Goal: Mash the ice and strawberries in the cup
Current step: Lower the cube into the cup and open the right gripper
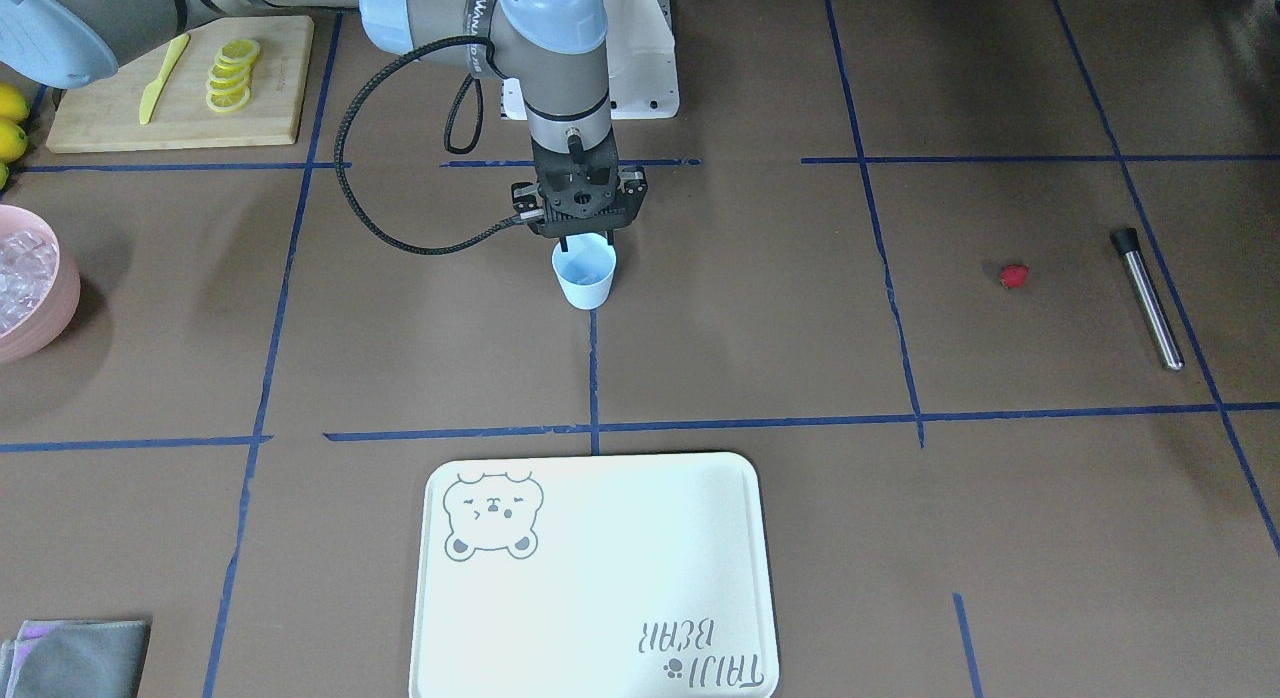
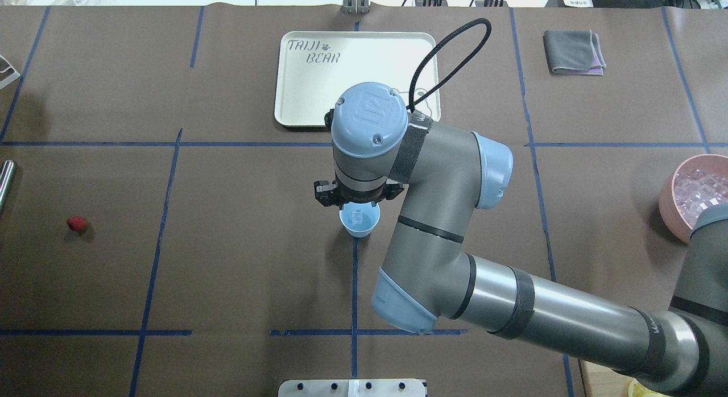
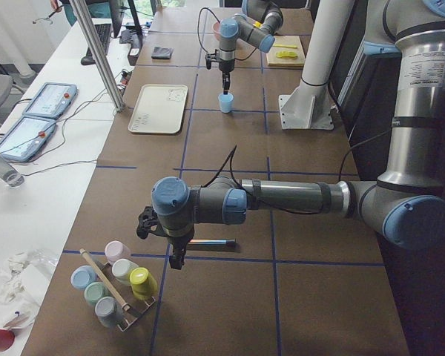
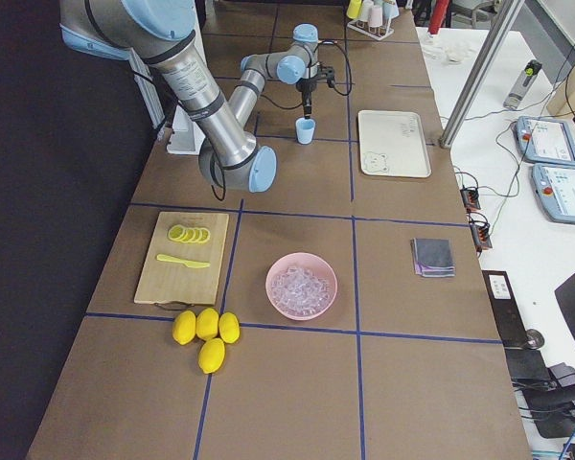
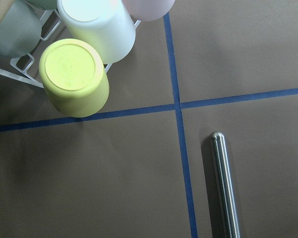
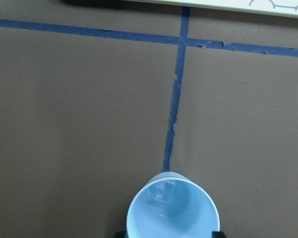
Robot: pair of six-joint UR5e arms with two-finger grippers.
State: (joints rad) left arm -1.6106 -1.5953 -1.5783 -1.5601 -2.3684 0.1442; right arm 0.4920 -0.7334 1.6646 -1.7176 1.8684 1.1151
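The pale-blue cup (image 1: 585,278) stands upright at the table's middle, and it also shows in the overhead view (image 2: 359,220). One clear ice cube (image 6: 164,192) lies inside it. My right gripper (image 1: 588,245) hangs just above the cup's rim, open and empty, with a fingertip on either side of the cup. The red strawberry (image 1: 1014,276) lies alone on the table far off, on my left side (image 2: 77,223). My left gripper (image 3: 176,258) hovers by a steel muddler (image 5: 224,188); I cannot tell whether it is open or shut.
A pink bowl (image 2: 670,206) of ice cubes (image 2: 702,191) sits at my right. A white tray (image 1: 600,618) lies beyond the cup. A rack of coloured cups (image 3: 115,285) stands by the left gripper. A board with lemon slices (image 1: 232,74) and a grey cloth (image 2: 573,52) are further off.
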